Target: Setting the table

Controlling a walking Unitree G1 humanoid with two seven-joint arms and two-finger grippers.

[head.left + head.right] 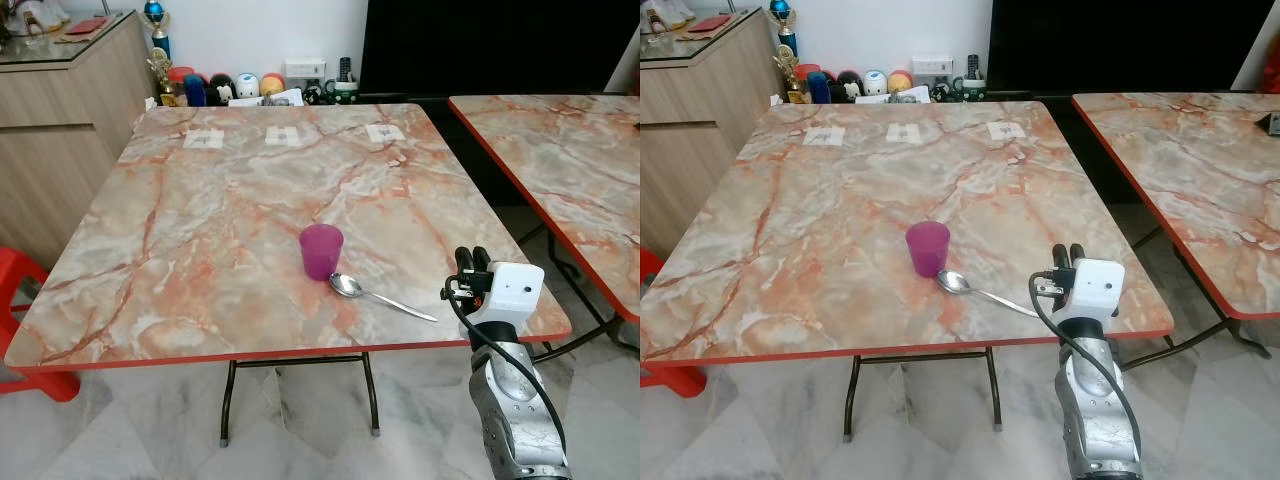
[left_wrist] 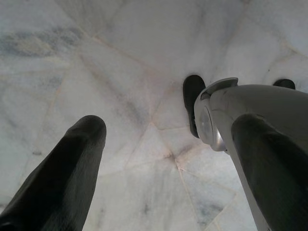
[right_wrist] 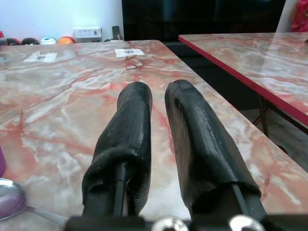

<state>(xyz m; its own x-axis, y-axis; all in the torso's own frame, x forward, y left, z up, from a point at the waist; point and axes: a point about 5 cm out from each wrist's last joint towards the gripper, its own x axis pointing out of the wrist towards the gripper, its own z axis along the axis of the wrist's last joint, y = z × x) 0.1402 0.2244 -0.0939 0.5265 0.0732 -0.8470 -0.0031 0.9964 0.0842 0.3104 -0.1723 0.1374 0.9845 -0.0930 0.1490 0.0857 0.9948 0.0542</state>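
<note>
A purple plastic cup (image 1: 321, 250) stands upright near the front middle of the marble table (image 1: 200, 220). A metal spoon (image 1: 380, 295) lies just right of it, with its bowl by the cup's base and its handle pointing right toward the table's front edge. My right gripper (image 1: 472, 256) hovers over the table's front right corner, right of the spoon handle. Its black fingers (image 3: 130, 125) sit close together with nothing between them, and the spoon's bowl (image 3: 12, 197) lies off to their side. My left gripper (image 2: 171, 127) hangs open over the floor.
A second marble table (image 1: 560, 150) stands to the right across a narrow gap. A red stool (image 1: 20, 290) and a wooden cabinet (image 1: 50, 110) are on the left. Toys and trophies (image 1: 220, 88) line the back wall. Three paper tags (image 1: 285, 135) lie at the table's far edge.
</note>
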